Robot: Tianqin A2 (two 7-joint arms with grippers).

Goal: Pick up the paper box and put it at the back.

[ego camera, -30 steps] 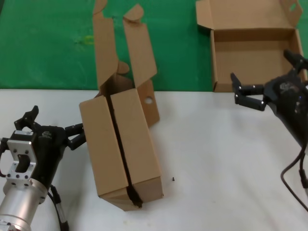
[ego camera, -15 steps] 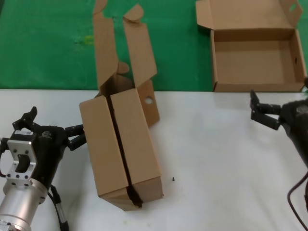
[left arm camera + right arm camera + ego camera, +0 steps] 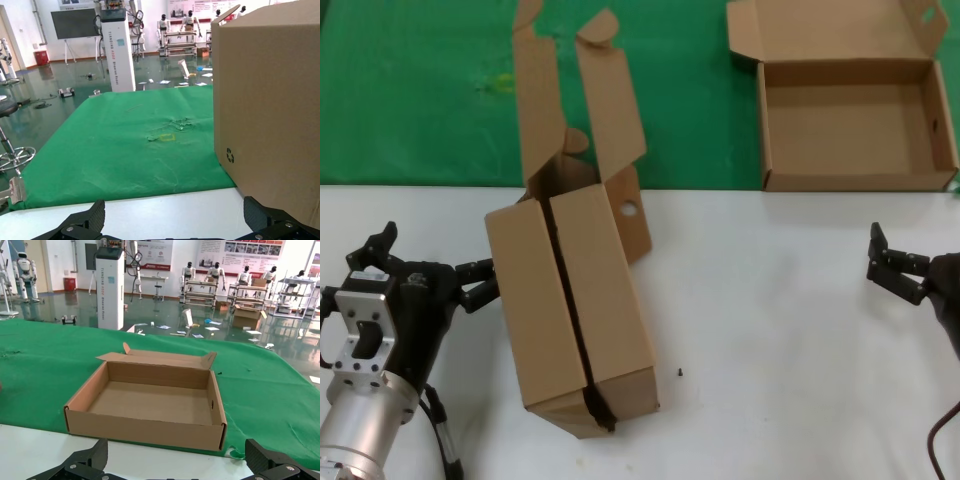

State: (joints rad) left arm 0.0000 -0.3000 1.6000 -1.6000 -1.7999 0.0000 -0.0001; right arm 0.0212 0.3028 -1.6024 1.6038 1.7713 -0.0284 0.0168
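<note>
Right gripper (image 3: 892,272) is sitting over bare white tabletop (image 3: 770,330) with fingers spread; open table is lying between its fingertips and the shallow open brown cardboard paper box (image 3: 850,120) (image 3: 150,405) ahead of them. That box is resting on the creased bright green cloth (image 3: 420,100) (image 3: 45,355), near wall facing the fingertips, lid flap standing up at the far side. Cloth to either side of it is lying bare.

Left gripper (image 3: 425,270) (image 3: 175,227) is sitting fingers apart; the tall brown cardboard box (image 3: 575,300) (image 3: 267,105) is standing just beside its inner finger, blocking that side. Ahead of these fingertips, table and then green cloth are lying open.
</note>
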